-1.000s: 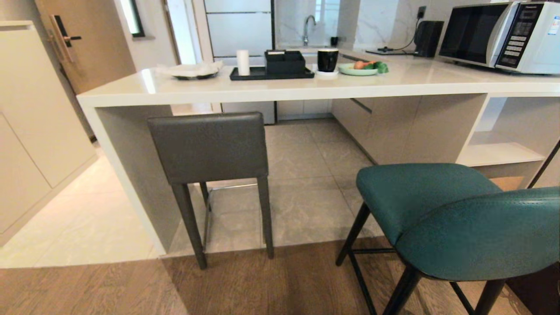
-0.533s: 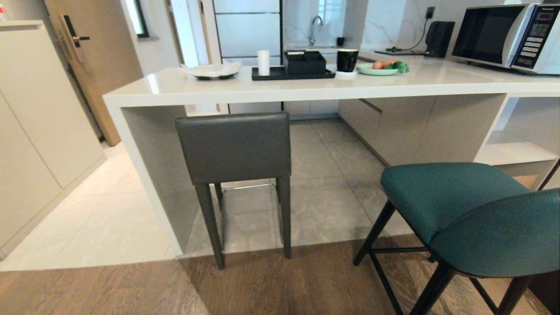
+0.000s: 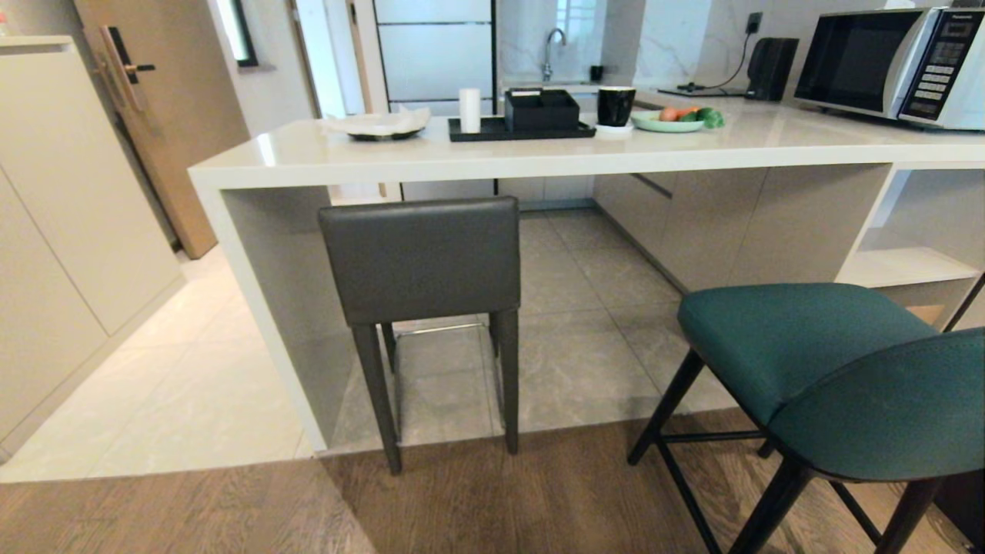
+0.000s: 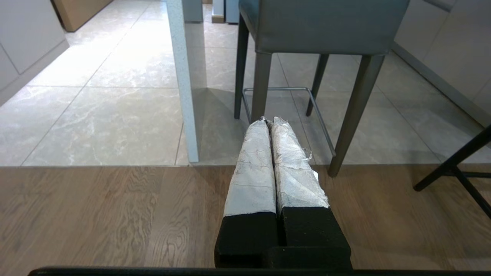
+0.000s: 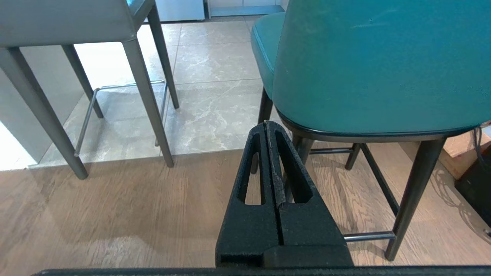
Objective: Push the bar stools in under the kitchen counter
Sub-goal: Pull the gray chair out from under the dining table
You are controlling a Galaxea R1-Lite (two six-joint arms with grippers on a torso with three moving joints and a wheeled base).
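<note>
The grey square-backed bar stool point(image 3: 419, 258) stands at the left end of the white kitchen counter point(image 3: 477, 158), its seat under the slab and its rear legs on the wood floor's edge. The teal bar stool point(image 3: 839, 377) stands out from the counter at the lower right, its curved back toward me. Neither arm shows in the head view. My left gripper point(image 4: 269, 122) is shut and empty, low over the wood floor and short of the grey stool point(image 4: 322, 27). My right gripper point(image 5: 266, 123) is shut and empty just behind the teal stool's back point(image 5: 379, 65).
On the counter sit a plate point(image 3: 378, 125), a black tray with a box point(image 3: 531, 119), a black mug point(image 3: 616, 105), a green dish of vegetables point(image 3: 673, 118) and a microwave point(image 3: 893, 65). White cabinets point(image 3: 69, 200) and a door stand left. Open shelves point(image 3: 904, 265) are at right.
The whole head view has shifted to the right, so the camera has moved; the stools and counter keep their places relative to each other.
</note>
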